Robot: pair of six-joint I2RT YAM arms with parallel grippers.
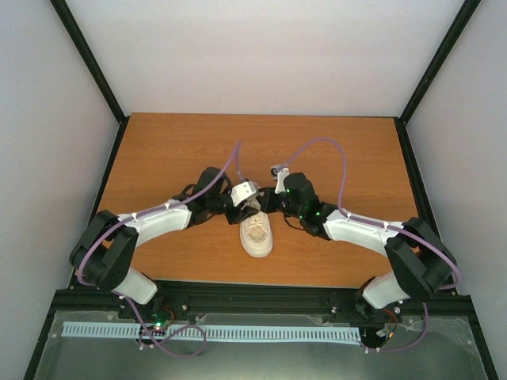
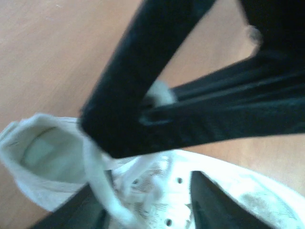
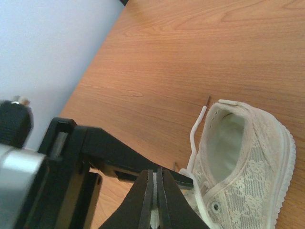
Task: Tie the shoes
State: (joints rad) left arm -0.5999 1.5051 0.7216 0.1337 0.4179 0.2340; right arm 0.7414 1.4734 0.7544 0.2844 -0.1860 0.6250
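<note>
Top external is showing the cream low-top canvas sneaker [image 1: 257, 233] lying in the middle of the brown wooden bench [image 1: 174, 150], its long axis running near to far, toe seemingly towards the arm bases. Both wrists are converging over its far, open end, one from each side, neither clearly nearer. The right jaws are clenching a thin white lace [image 3: 153, 217] just above the eyelets [image 3: 215, 206]. The left jaws are standing apart, grasping nothing, straddling the laced throat beneath them. We are judging that the coming pull is running crosswise to that axis, away from the pinched strand
</note>
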